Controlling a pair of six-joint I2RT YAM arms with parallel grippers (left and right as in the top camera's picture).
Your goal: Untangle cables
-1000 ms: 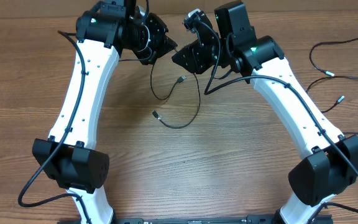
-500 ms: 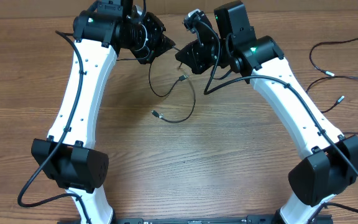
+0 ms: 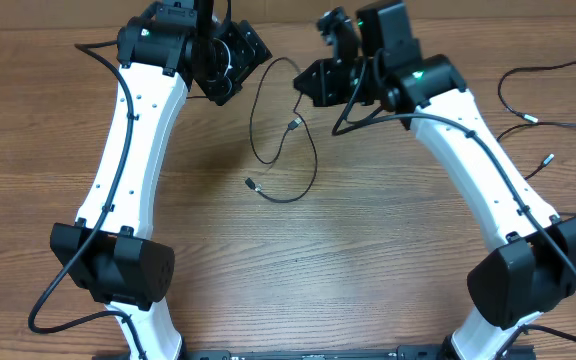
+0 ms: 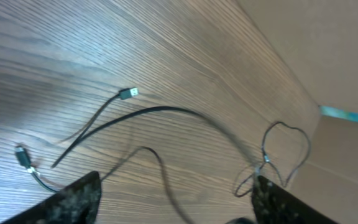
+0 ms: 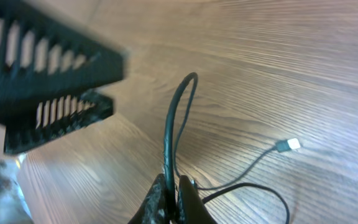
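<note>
Even bright light; wrist views motion-blurred.

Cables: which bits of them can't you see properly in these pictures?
Right wrist: the right gripper covers the part of the cable it pinches; the black shape top left is blurred.
Left wrist: the nearest strand is smeared.
Overhead: other cables leave the right edge; the plugs are too small to tell their type.
</note>
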